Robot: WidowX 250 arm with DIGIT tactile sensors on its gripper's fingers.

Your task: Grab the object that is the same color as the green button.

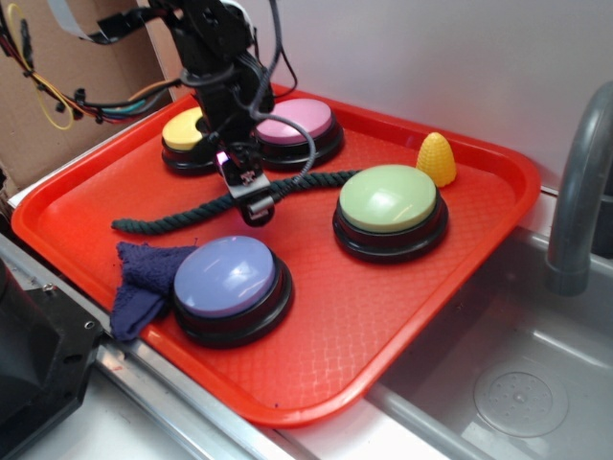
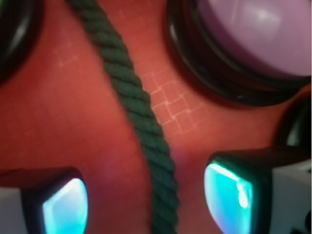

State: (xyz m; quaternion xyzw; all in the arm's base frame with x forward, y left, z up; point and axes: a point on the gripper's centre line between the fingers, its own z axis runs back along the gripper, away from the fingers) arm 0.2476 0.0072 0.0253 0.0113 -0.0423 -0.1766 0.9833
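Two black gripper fingers are standing parted, straddling the dark green twisted rope, which is running between them without touching, lying across the red plastic tray; beyond, the pale green dome button is sitting well apart.

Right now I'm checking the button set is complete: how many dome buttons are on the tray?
4. The yellow button and pink button sit at the back behind the gripper, the green button at right, the lavender-blue button in front. None seems hidden.
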